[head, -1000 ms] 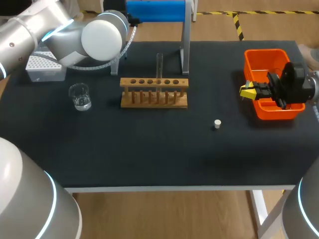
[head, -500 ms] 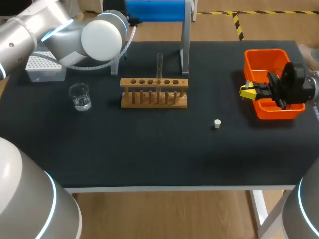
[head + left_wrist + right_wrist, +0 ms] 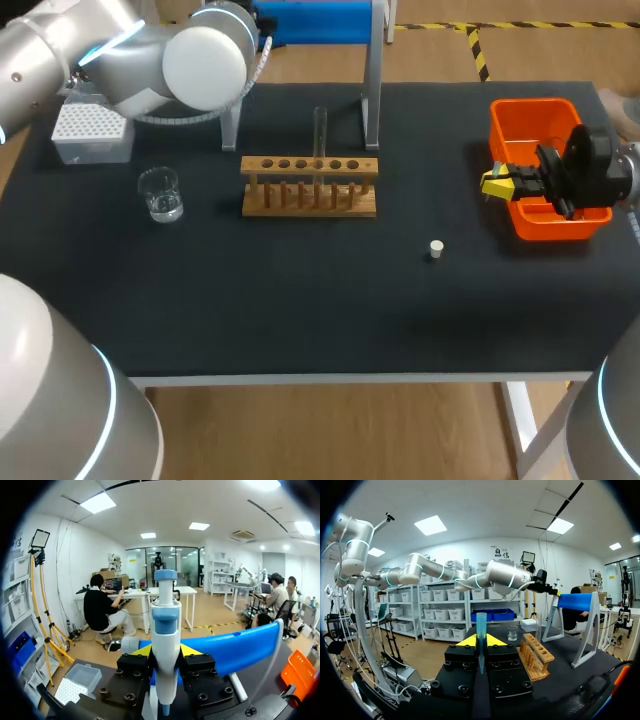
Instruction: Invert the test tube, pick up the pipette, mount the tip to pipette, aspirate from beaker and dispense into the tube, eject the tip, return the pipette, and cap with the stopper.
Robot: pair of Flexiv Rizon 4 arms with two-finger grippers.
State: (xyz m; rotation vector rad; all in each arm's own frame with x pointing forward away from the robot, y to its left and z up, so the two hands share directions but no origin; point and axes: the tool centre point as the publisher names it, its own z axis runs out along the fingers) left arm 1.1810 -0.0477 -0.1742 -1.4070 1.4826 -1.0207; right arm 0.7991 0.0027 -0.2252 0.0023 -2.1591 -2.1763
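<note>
Holding the pipette (image 3: 165,625) upright, the left gripper (image 3: 166,651) is clamped on the white body from both sides, and the blue head rises above its yellow tips. Directly beyond the gripper in the left wrist view runs the blue bar of the pipette stand (image 3: 240,647); the tip box (image 3: 75,682) lies off to one side on the desk (image 3: 300,290).

Head view: the left arm (image 3: 150,60) enters from the left corner, its large joint over the far edge of the desk between the tip box and the stand; its gripper is hidden behind that joint. The right gripper (image 3: 498,183) hangs beside the near left wall of the orange bin (image 3: 530,115), fingers pointing toward the middle of the desk.

Right wrist view: the fingers are closed together on a clear pipette tip (image 3: 480,630), which stands upright between the yellow tips with its narrow end down.

Other task items, head view: the wooden rack (image 3: 310,185) stands at mid-desk in front of the stand, with the test tube (image 3: 320,132) upright in one of its middle holes. The beaker (image 3: 160,193), holding a little clear liquid, sits to the left of the rack, apart from it and nearer than the tip box. The white stopper (image 3: 436,248) rests alone on the desk between the rack and the bin, nearer the front edge.
</note>
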